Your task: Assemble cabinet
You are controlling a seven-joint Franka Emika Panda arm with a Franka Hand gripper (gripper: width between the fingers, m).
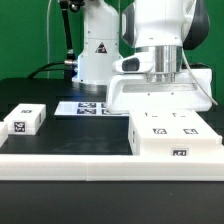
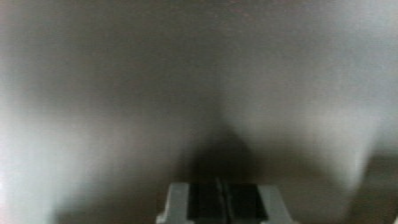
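In the exterior view the large white cabinet box (image 1: 172,137) stands at the right front, with tags on its top and front face. My gripper (image 1: 162,82) reaches down behind the box, close to the table top, and its fingertips are hidden by the box. A small white tagged block (image 1: 24,121) sits at the far left. In the wrist view my gripper (image 2: 217,205) shows its two fingers pressed together. A blurred grey-white surface very close ahead fills the rest of that view.
The marker board (image 1: 88,107) lies flat at the back centre, in front of the arm's base (image 1: 95,55). A long white rail (image 1: 90,166) runs along the table's front edge. Black tabletop lies between the block and the box.
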